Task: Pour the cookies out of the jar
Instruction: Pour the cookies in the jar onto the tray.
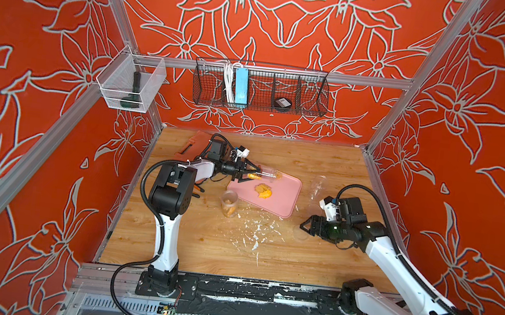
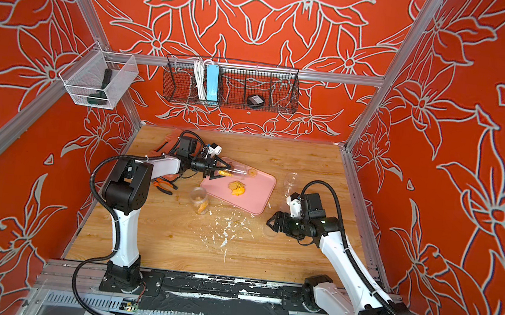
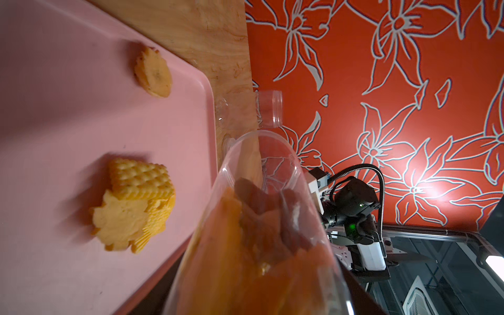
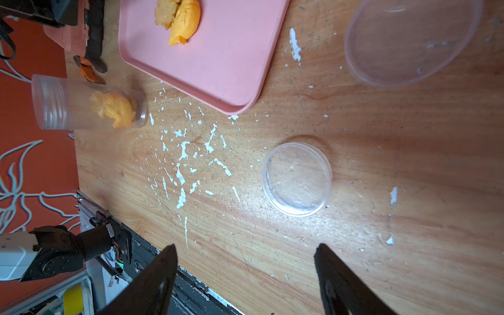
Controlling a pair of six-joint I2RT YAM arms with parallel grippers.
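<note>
Scuffed wooden tabletop, boxed in by red floral walls, is carrying a scatter of white flecks nearest the front rail. There the right gripper is hovering with its fingers spread wide and empty above a small clear lid lying flat on the wood. Just beyond, a second jar is standing upright beside the near corner of the pink tray, its own orange biscuits showing through the wall. On the tray, poured cookies are lying in a small heap, with a round cookie sitting apart near the far rim. Over that far side, the left gripper is clamping the jar near its closed end and holding it tipped on its side, mouth pointing across the tray. The wrist view is showing orange and brown cookies bunching inside the clear wall, short of the mouth. The risk, judging from this tilt, is twofold. The bunched cookies may be jamming until a sharper tip sends them out in a rush, over the low rim and onto bare wood. The smooth plastic may also be liable to twist in the pinch as the load shifts. Farther back, an empty clear jar is standing beside the tray, and a wire basket is hanging on the rear wall.
</note>
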